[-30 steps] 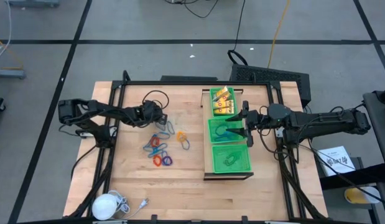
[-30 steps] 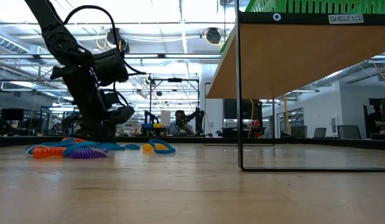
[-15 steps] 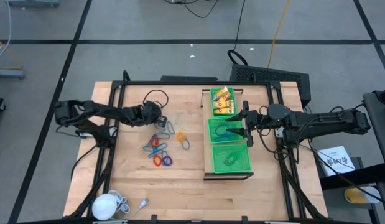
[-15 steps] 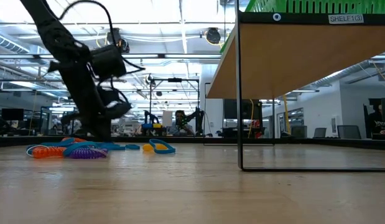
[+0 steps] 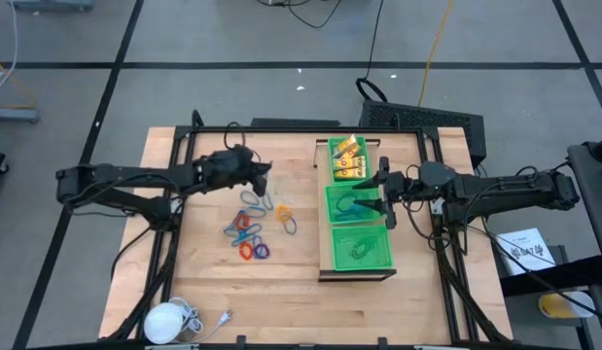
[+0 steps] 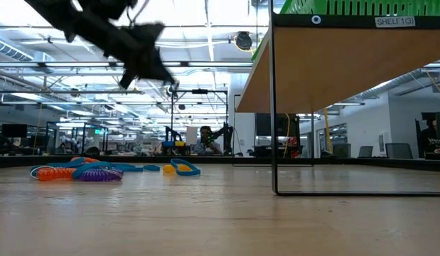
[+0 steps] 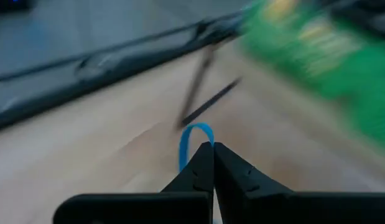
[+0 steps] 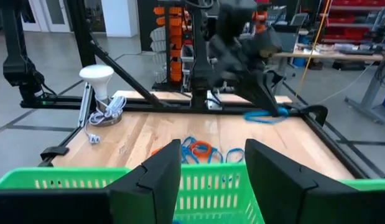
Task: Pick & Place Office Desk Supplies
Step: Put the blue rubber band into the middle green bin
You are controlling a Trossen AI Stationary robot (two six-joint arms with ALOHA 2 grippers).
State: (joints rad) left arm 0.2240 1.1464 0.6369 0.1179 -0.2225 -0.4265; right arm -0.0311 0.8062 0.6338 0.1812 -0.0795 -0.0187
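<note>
Above the far-left stretch of the pale wooden table (image 5: 213,282), the left gripper (image 5: 265,177) is up in the air now, where a second ago it sat low among the scattered supplies. Its two dark fingers are pinched tight together, and a thin blue ring (image 7: 193,138) hangs from the tips, a slim loop of what looks like flexible plastic or rubber. The right wrist view confirms it: the same blue loop (image 8: 267,115) dangles clear of the wood beneath the raised arm. So the pick looks done, and I'd judge the carry toward the trays comes next.

Left behind on the table is the loose cluster of rings (image 5: 252,231), thin hoops in red, orange, purple and blue, some overlapping, lying flat. From table height they read as a low tangle of ribbed, springy coils (image 6: 77,171).

Over on the raised wooden shelf, three green mesh trays (image 5: 361,208) stand in a row; yellow rectangular packets (image 5: 347,158) fill the far one, glossy and flat-sided. The right gripper (image 5: 383,199) waits over the edge of the middle tray, its blocky fingers parted and nothing between them.

A white round object with a cord (image 5: 170,319) rests at the table's near corner.
</note>
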